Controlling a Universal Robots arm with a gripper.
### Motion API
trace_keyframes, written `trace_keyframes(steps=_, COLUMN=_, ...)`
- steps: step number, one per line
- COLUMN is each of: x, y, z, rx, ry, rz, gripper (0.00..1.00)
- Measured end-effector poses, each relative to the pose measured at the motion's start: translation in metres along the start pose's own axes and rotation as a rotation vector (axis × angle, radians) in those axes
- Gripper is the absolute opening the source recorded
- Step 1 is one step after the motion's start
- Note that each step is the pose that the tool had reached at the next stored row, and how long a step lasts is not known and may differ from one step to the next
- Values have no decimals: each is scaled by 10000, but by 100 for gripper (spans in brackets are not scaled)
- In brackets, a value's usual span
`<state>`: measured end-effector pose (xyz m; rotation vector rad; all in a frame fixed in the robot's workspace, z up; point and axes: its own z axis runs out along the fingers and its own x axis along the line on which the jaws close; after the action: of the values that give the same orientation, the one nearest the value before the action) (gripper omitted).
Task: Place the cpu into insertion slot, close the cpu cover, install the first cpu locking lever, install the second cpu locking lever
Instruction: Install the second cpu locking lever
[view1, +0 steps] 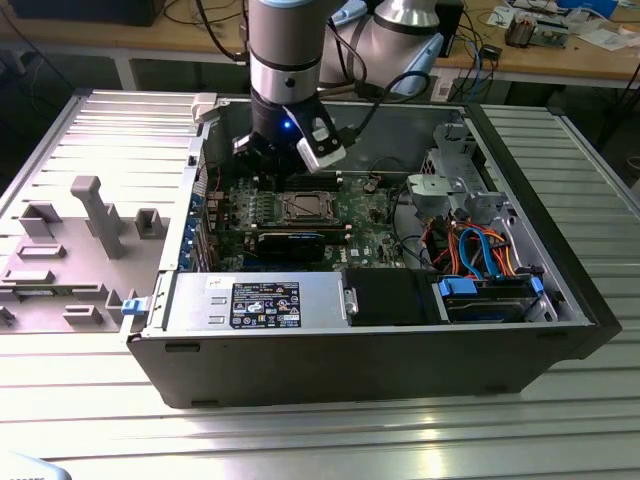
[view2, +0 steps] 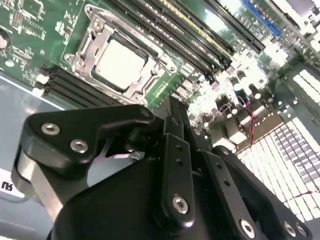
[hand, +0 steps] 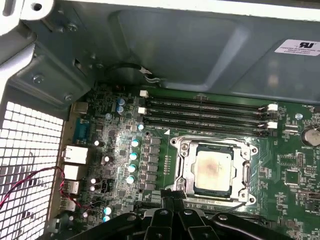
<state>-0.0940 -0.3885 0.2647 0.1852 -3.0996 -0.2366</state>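
Gripper (hand: 172, 197) — fingers clenched, grasping nothing — hovers just beside the socket; cpu (hand: 213, 168) sits seated under the closed cover (hand: 186, 167).

Dull metal cpu (hand: 213, 168); shiny metal cpu cover (hand: 186, 170); matt black claw (view2: 172, 117).

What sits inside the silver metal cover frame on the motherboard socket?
The square silver-grey cpu shows through the opening of the thin silver frame cover. The socket beneath the cpu is hidden.
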Motion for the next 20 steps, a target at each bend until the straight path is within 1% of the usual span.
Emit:
trace_keyframes(steps=2, x=1, y=0, z=-5, rx=4, ry=3, rz=0, gripper=11)
trace_keyframes(steps=3, x=0, y=0, z=-5, rx=17, ry=5, rz=1, gripper=11)
trace_keyframes(steps=4, x=-13, y=-1, z=-7, rx=80, ry=15, rz=1, gripper=11)
trace_keyframes(steps=5, x=-50, y=-6, z=-7, rx=132, ry=24, rz=6, gripper=11)
trace_keyframes(steps=6, x=-110, y=-13, z=-7, rx=191, ry=43, rz=11, gripper=11)
trace_keyframes(steps=7, x=-156, y=-18, z=-7, rx=226, ry=58, rz=12, gripper=11)
trace_keyframes(steps=10, x=-262, y=-31, z=-8, rx=300, ry=101, rz=21, gripper=11)
trace_keyframes(steps=12, x=-352, y=-42, z=-7, rx=351, ry=134, rz=27, gripper=11)
trace_keyframes(steps=13, x=-407, y=-51, z=-4, rx=361, ry=161, rz=30, gripper=11)
trace_keyframes(steps=14, x=-421, y=-63, z=-1, rx=362, ry=176, rz=31, gripper=11)
trace_keyframes(steps=15, x=-420, y=-78, z=2, rx=360, ry=178, rz=33, gripper=11)
trace_keyframes(steps=17, x=-412, y=-147, z=2, rx=360, ry=179, rz=33, gripper=11)
trace_keyframes(steps=18, x=-405, y=-167, z=6, rx=360, ry=178, rz=33, gripper=11)
trace_keyframes(steps=20, x=-379, y=-195, z=38, rx=360, ry=178, rz=33, gripper=11)
